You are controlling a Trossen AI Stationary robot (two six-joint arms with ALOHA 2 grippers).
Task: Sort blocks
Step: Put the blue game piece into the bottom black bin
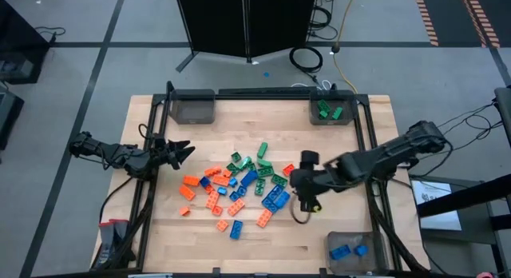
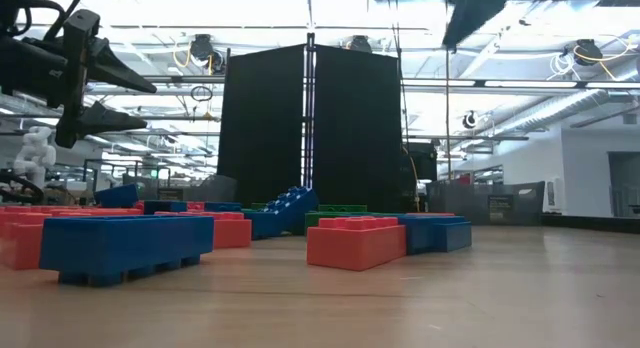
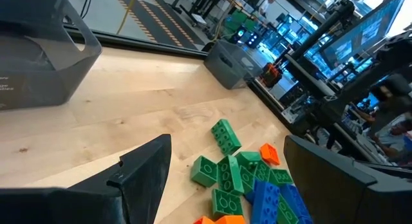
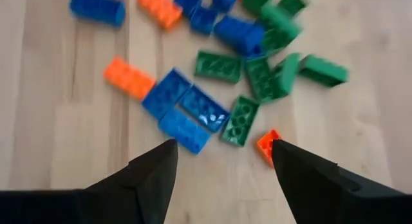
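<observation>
The blocks (image 1: 239,186), orange, green and blue studded bricks, lie scattered in a loose pile on the middle of the wooden table; they also show in the right wrist view (image 4: 212,89) and the low view (image 2: 125,243). My right gripper (image 1: 295,180) hangs above the pile's right edge, pointing slantwise down, open (image 4: 222,150) with nothing between its fingers. A small orange block (image 4: 267,147) and flat blue blocks (image 4: 187,114) lie below it. My left gripper (image 1: 185,152) waits open at the table's left side, level, pointing at the pile (image 3: 225,172).
A grey bin (image 1: 331,110) at the far right holds green blocks. Another bin (image 1: 351,250) at the near right holds blue ones. A third bin (image 1: 192,108) stands at the far left. A black frame (image 1: 367,142) runs round the table's edges.
</observation>
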